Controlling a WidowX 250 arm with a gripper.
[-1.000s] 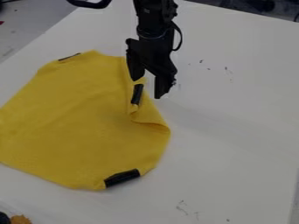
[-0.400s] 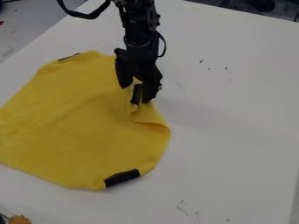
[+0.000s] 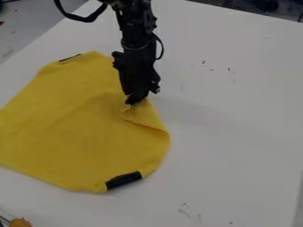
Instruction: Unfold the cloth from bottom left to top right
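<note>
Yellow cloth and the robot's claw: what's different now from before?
The gripper moved left and a little down in the picture, and its open fingers closed on the folded-over corner of the yellow cloth. The fold shifted slightly left. The black patch at the near edge stayed put, like most of the cloth.

1 cloth (image 3: 77,128), 2 vis. blk tabs (image 3: 123,180), 1 gripper (image 3: 133,100), 1 arm (image 3: 135,26), 1 tbl (image 3: 237,124)

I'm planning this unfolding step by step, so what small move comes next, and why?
Probably ease the flap up and toward the upper right: the gripper looks shut on it, and the yellow cloth lies folded inward along its right side.
</note>
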